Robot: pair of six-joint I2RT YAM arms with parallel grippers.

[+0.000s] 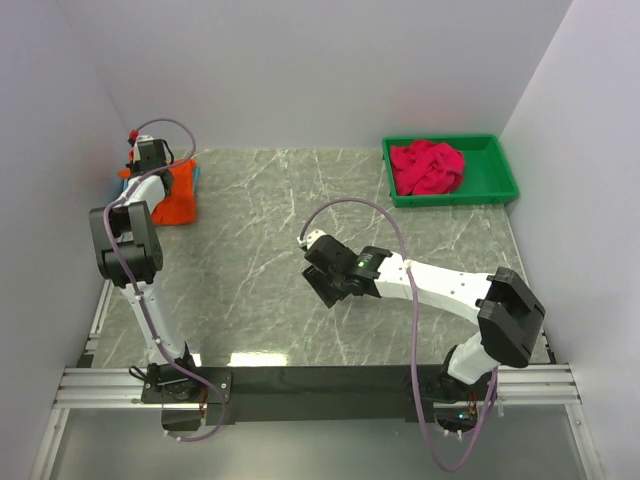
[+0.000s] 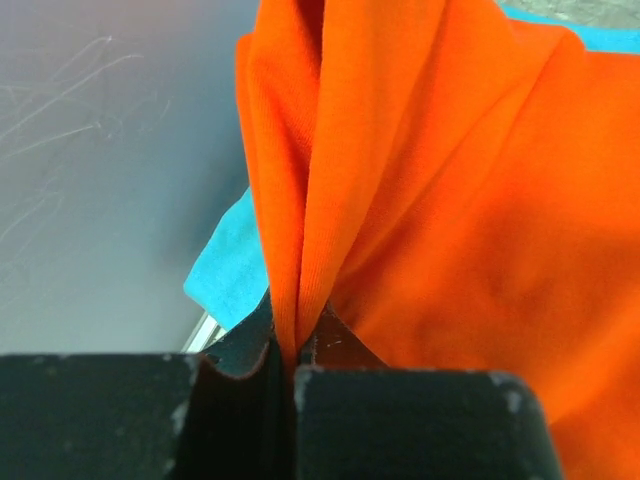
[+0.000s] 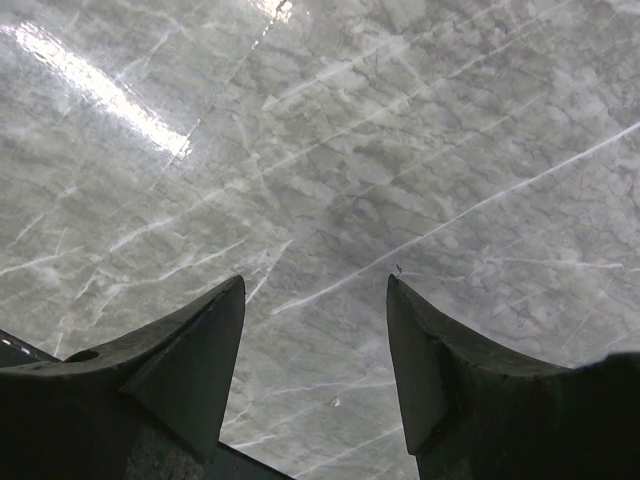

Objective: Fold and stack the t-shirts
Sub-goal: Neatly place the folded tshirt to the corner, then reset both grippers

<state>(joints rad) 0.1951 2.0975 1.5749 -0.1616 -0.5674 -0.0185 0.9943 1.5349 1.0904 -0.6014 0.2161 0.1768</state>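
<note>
L fingers (image 2: 400, 425) pinch orange tee (image 2: 470, 220) fold, arm reaching far-left. R fingers (image 3: 190, 360) spread, low over desk (image 3: 400, 150) centre.

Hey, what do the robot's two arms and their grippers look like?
The left arm and right arm have white links, bulky black joints and a loose mauve cable each. The left gripper and right gripper are matte black, slightly scuffed.

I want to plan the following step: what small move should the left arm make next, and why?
Probably the left gripper should open and let go of the orange shirt. Its jaws are shut on a ridge of that cloth, and the shirt lies over the blue shirt. The right gripper hangs open over the table, holding nothing.
</note>
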